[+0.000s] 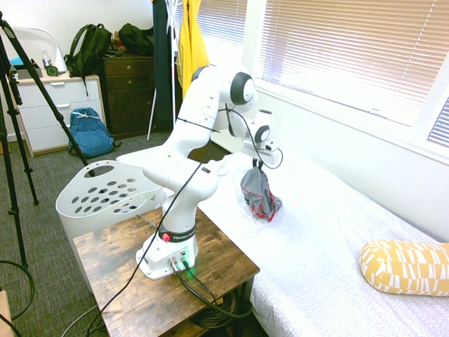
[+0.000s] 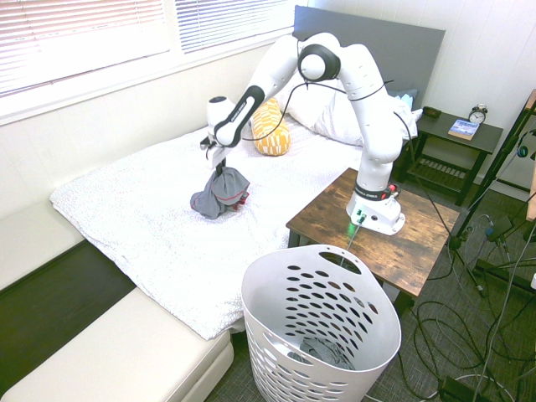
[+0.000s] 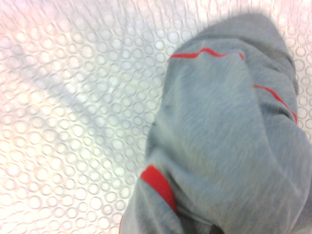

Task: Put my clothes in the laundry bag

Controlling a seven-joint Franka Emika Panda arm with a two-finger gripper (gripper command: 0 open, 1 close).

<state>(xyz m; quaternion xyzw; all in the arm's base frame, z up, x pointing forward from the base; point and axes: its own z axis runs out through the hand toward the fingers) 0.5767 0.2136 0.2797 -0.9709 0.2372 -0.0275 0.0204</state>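
1. I see the clothes (image 1: 258,191), a small grey garment with red trim, hanging bunched from the gripper (image 1: 257,164) over the bed (image 1: 337,232); the lower folds look to be at or just above the white bedspread, and I cannot tell whether they touch it.
2. The gripper's fingers are pinched tight on the top of the garment and point straight down.
3. In the wrist view the grey cloth (image 3: 229,136) fills the right side, red edging showing in three places, with the dotted bedspread (image 3: 73,97) behind it.
4. From the second exterior view, the garment (image 2: 219,193) sits near the middle of the bed, left of the wooden table (image 2: 419,243).
5. The laundry bag (image 2: 322,322), a white basket with oval holes, stands on the floor at the near side of that table, well apart from the garment; some dark cloth lies in its bottom.
6. A yellow patterned pillow (image 1: 405,265) lies further along the bed.
7. Far across the room I see a yellow jacket (image 1: 191,45) hanging, a blue backpack (image 1: 90,132) on the floor, and a dark green backpack (image 1: 90,48) on the dresser.
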